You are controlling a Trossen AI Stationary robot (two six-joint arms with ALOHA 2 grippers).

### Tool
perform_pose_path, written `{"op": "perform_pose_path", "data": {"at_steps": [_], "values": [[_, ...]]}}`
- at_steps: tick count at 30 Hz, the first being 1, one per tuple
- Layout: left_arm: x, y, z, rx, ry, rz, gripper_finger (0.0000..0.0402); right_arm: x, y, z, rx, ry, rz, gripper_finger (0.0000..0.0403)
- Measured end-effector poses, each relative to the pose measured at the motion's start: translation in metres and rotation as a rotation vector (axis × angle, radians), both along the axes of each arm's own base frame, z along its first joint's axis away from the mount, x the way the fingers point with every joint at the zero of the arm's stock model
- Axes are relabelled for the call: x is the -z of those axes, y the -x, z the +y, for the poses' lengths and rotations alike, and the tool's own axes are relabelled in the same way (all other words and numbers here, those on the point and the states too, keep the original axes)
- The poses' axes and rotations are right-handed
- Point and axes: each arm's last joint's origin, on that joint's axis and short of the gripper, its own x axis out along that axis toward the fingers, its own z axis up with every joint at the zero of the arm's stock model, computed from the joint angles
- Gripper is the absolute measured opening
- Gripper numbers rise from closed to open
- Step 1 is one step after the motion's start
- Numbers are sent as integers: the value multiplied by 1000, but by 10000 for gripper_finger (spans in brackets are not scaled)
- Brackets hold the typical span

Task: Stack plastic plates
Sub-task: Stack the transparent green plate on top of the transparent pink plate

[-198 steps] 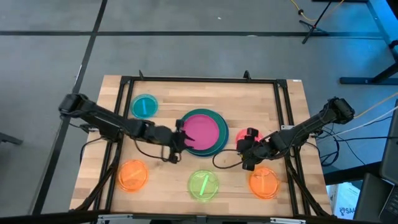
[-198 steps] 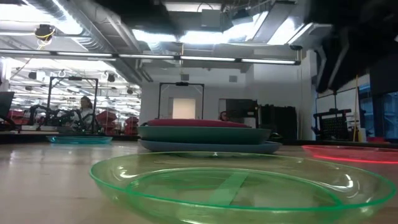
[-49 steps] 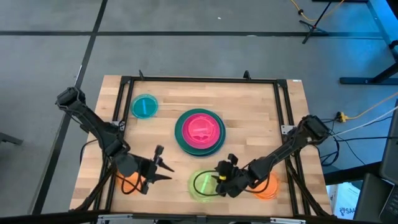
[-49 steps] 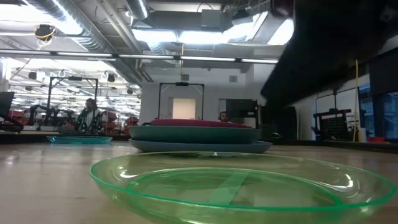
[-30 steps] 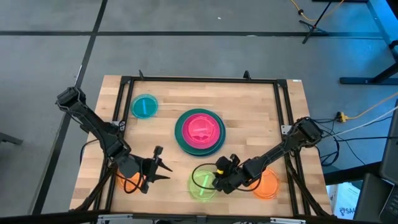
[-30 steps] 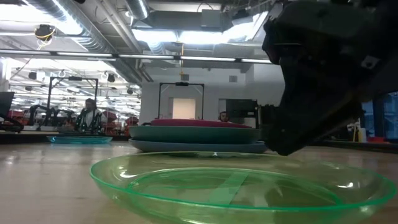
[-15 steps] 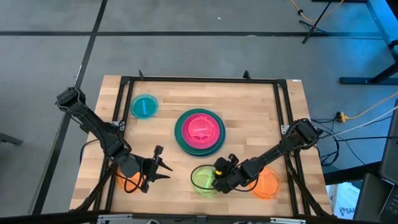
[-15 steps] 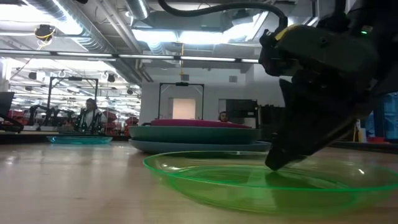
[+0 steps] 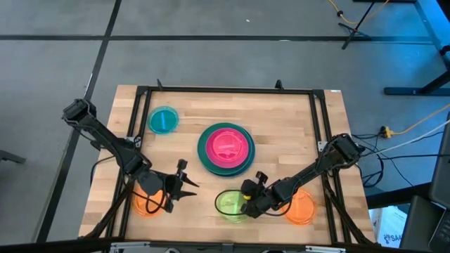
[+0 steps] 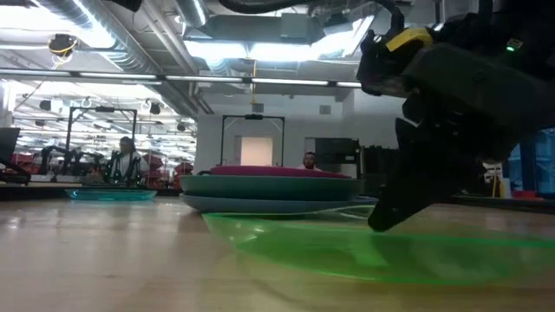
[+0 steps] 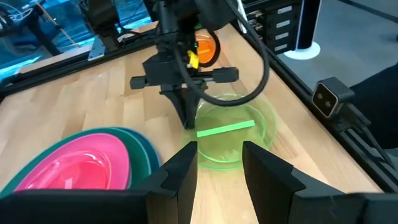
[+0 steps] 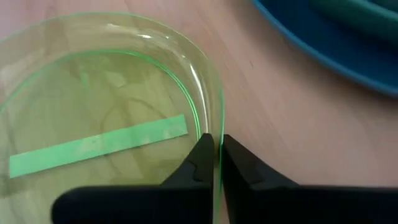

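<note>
A lime plate sits near the table's front edge and also shows in the right wrist view. My right gripper is shut on its right rim. My left gripper is open and empty, to the left of the lime plate and above the table, with its fingers pointing toward it. A stack of blue, teal, magenta and red-pink plates rests at the table's middle. A cyan plate lies at the far left. Two orange plates lie near the front. The stack's blue plate shows grey-blue in the low view. My right gripper pinches the lime plate's rim on its right side, one finger inside the plate and one outside. The fingers slant down from the table's right. In the low view the plate's underside seems to stay on the table.
A black frame rail runs around the table top. A cable loops by the left orange plate. People show in the room behind the table. Bare wood lies between the cyan plate and the stack.
My right gripper has come down onto the lime plate's right rim. The plate has slid a little toward the far edge, and in the low view it has shifted right. My left gripper has moved a little toward the lime plate, staying open.
</note>
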Motion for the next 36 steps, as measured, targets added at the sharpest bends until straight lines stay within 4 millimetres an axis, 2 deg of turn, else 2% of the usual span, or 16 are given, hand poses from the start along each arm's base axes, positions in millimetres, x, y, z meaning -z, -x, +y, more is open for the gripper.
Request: {"op": "perform_pose_path", "data": {"at_steps": [3,7,12,17,24,27,31,36], "values": [[-3,0,3,-11,7,-9,121,-13,3,-3,-25,56,-21,8],[-7,-1,8,-25,20,-26,121,-41,8,-9,-57,117,-64,1],[-13,-1,12,-29,13,-61,121,-74,11,-29,-43,160,-115,3],[-15,-4,17,-71,-15,-79,121,-100,5,-64,-33,221,-143,4],[-15,-9,26,-111,-18,-79,121,-130,-3,-127,6,266,-179,4],[-15,-10,28,-123,-18,-79,121,-134,-7,-157,79,275,-183,4],[-14,-11,31,-132,-23,-71,121,-129,-16,-197,169,240,-194,4],[-13,-11,30,-131,-24,-68,121,-104,-30,-225,133,113,-150,4]]}}
